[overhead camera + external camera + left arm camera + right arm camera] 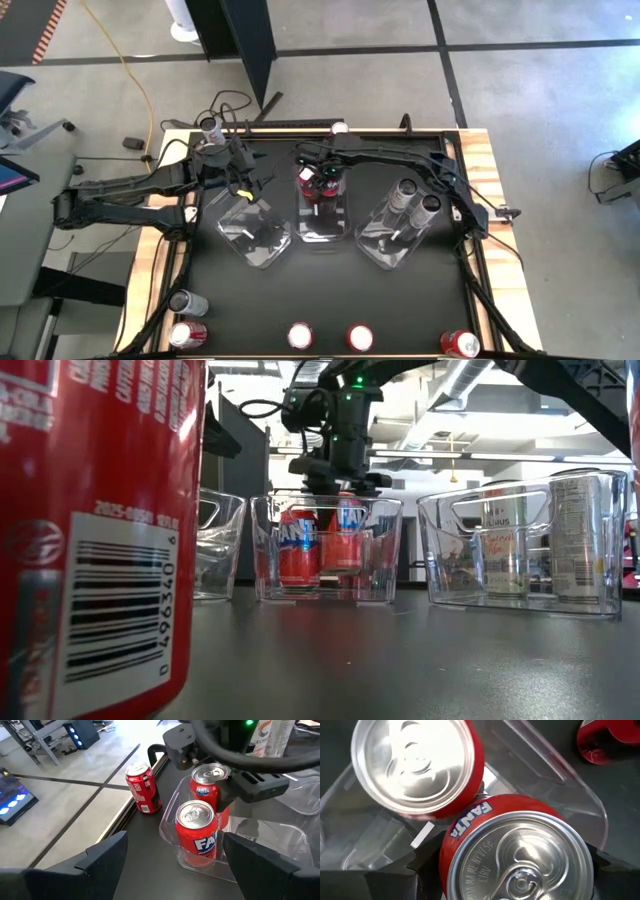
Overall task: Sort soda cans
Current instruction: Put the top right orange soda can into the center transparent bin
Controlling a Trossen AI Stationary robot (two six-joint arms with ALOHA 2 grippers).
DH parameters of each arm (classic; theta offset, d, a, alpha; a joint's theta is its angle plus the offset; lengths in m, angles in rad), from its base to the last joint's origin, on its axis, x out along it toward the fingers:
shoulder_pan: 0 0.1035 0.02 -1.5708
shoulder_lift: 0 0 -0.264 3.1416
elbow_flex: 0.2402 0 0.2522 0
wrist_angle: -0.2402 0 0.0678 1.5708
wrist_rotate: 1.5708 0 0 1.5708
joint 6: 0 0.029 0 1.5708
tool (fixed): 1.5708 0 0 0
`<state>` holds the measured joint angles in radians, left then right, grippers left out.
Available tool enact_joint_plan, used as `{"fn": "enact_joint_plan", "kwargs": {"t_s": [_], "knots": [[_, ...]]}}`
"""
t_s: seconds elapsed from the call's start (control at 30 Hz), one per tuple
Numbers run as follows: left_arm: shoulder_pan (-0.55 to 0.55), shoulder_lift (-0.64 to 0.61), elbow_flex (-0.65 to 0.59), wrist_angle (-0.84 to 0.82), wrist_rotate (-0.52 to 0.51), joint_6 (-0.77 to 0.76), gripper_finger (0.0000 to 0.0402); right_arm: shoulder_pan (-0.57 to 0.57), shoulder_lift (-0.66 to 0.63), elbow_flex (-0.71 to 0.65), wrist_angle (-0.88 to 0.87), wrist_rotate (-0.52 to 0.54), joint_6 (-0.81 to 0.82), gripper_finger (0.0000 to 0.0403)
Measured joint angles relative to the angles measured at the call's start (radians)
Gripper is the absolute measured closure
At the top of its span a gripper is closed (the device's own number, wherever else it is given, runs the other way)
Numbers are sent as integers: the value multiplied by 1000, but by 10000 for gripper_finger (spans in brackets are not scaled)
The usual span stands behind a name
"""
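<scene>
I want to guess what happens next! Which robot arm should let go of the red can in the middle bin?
The right gripper: it is already clamped on the red Fanta can inside the middle bin. The left gripper hangs open, holding nothing.

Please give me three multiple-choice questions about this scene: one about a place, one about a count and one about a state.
1. Where is the right gripper?
A. At the middle bin
B. At the left bin
C. Off the table

2. How many silver cans stand in the right bin?
A. None
B. Two
C. Four

3. How is the left gripper?
A. Shut on a can
B. Shut, empty
C. Open

Key:
1 A: it grips a red can in that bin.
2 B: the high view shows two silver tops there.
3 C: in the left wrist view its fingers stand wide apart and hold nothing.
</scene>
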<state>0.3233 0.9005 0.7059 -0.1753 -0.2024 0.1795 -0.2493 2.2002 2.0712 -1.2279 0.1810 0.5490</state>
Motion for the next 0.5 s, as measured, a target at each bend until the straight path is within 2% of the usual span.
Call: {"fn": "enact_joint_plan", "kwargs": {"t_s": [0.5], "knots": [[0,0,0,-4,0,1,81,-9,0,0,20,42,83,93]]}}
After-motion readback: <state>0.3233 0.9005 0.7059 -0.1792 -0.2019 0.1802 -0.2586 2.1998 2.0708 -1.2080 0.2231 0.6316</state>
